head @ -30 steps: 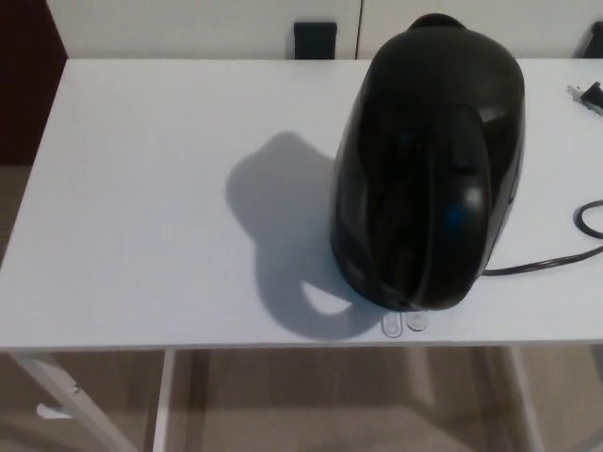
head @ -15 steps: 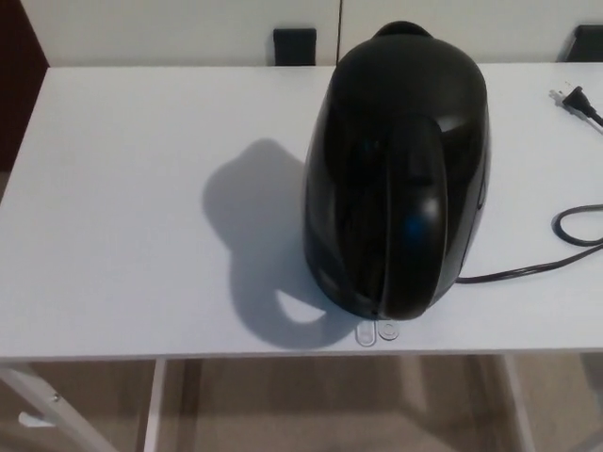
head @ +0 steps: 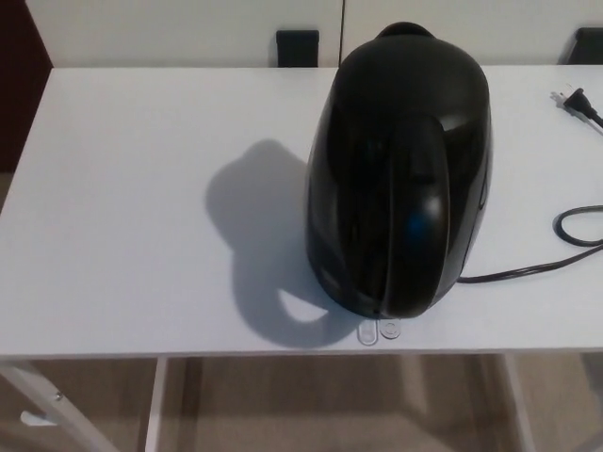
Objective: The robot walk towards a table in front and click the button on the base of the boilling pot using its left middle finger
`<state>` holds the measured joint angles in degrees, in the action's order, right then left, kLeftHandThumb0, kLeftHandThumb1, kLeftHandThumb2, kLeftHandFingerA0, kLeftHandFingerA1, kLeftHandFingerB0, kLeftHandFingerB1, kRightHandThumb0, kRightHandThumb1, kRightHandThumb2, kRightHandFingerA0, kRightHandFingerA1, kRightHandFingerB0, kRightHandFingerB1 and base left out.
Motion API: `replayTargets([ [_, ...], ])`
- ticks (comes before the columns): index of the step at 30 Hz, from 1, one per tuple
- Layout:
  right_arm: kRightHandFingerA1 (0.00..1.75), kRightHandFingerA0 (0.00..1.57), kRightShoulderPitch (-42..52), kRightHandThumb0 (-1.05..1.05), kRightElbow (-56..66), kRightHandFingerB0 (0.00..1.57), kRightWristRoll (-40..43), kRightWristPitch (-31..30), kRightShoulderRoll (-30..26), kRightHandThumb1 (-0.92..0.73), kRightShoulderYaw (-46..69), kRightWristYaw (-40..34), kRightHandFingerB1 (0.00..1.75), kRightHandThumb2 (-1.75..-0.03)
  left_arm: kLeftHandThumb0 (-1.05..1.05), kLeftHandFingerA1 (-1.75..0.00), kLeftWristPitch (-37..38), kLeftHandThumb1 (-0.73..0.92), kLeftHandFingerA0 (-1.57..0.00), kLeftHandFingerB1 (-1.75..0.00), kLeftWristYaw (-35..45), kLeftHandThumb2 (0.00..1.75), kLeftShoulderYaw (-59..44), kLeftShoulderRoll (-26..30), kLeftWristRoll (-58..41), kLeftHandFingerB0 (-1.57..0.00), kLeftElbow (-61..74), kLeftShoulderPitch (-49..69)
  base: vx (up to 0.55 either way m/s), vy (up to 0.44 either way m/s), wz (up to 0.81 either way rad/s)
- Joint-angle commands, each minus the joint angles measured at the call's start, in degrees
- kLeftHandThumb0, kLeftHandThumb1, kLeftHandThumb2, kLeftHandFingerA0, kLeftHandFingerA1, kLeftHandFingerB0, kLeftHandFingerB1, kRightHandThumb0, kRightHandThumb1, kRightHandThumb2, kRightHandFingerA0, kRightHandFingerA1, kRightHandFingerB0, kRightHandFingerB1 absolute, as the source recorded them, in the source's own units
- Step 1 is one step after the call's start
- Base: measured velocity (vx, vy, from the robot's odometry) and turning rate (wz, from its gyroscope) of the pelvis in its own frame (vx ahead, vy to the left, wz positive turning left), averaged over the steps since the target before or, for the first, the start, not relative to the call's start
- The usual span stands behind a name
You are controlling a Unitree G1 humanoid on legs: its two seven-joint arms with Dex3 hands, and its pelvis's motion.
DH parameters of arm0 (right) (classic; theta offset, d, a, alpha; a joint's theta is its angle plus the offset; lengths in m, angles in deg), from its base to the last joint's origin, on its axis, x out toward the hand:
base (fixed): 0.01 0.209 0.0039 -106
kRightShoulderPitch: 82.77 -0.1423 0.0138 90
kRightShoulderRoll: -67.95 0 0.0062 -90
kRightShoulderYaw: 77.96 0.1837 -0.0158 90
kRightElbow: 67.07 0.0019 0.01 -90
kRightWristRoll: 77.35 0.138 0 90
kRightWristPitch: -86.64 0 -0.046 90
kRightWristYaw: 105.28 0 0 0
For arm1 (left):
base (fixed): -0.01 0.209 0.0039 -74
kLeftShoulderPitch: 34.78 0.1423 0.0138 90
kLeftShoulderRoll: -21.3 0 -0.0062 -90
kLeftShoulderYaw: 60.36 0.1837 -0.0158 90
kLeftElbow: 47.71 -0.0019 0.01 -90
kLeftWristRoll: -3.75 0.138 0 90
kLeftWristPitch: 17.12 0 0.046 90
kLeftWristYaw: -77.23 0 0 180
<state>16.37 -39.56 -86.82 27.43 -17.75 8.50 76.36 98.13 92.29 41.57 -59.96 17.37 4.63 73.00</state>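
From the head view, a glossy black boiling pot (head: 398, 179) stood upright on the white counter (head: 132, 207), right of the middle and close to the near edge. Its handle faced the camera and ran down the front of the body. At the foot of the pot, just at the counter's near edge, two small clear tabs (head: 378, 331) stuck out side by side from under the base; which of them was the button could not be told. The pot threw a dark shadow (head: 259, 245) to its left across the counter. A black power cord (head: 537, 268) left the pot's right side, looped near the right border, and its plug (head: 575, 100) lay well apart at the far right. Neither robot hand showed, so whether their fingers were spread or pressed together could not be told.
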Motion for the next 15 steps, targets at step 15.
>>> replayTargets([
  [15, 0.53, 0.67, -3.0, -0.17, 2.21, 0.46, 0.01, -2.84, -1.09, -0.62, -0.41, 1.07, 0.42, -0.58, -0.4, -0.28, 9.29, 0.6, -0.13, -0.19, -8.38, 0.61, 28.18, 8.29, 49.36, -0.07, 43.8, -4.16, 0.0, 0.0, 0.0],
])
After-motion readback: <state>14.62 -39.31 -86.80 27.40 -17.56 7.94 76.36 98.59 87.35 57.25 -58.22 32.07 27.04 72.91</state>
